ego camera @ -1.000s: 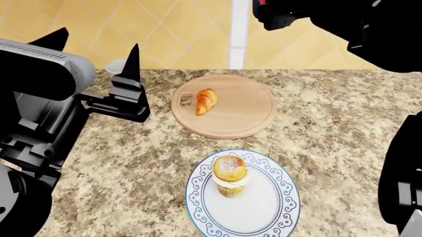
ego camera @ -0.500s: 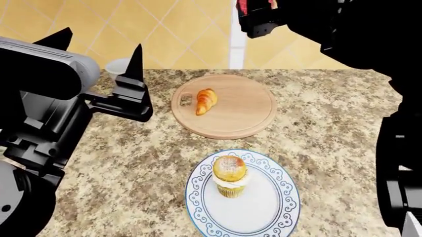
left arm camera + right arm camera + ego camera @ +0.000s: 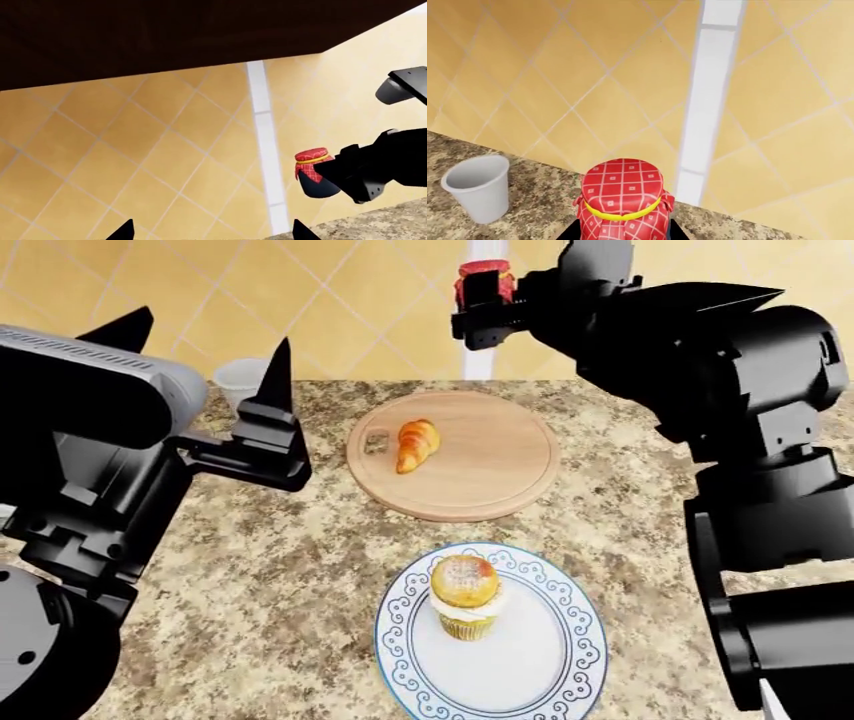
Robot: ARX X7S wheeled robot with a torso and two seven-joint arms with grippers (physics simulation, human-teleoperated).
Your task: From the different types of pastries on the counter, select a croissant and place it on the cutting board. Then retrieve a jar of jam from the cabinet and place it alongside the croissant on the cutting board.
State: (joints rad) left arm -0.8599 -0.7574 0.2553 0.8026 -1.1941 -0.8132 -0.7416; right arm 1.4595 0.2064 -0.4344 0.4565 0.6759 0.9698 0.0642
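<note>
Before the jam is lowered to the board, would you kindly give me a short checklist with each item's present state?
1. Jar of jam held in the right gripper: ok, it is gripped above the counter.
2. Croissant already on the cutting board: ok.
3. Free space on the board beside the croissant: ok, the half away from the handle tab is bare.
4. Left gripper out of the way: ok, it stands off the board's side with jaws open and empty.
5. Jar upright: ok, red lid on top in the left wrist view.
6. Cup away from the board: ok.
</note>
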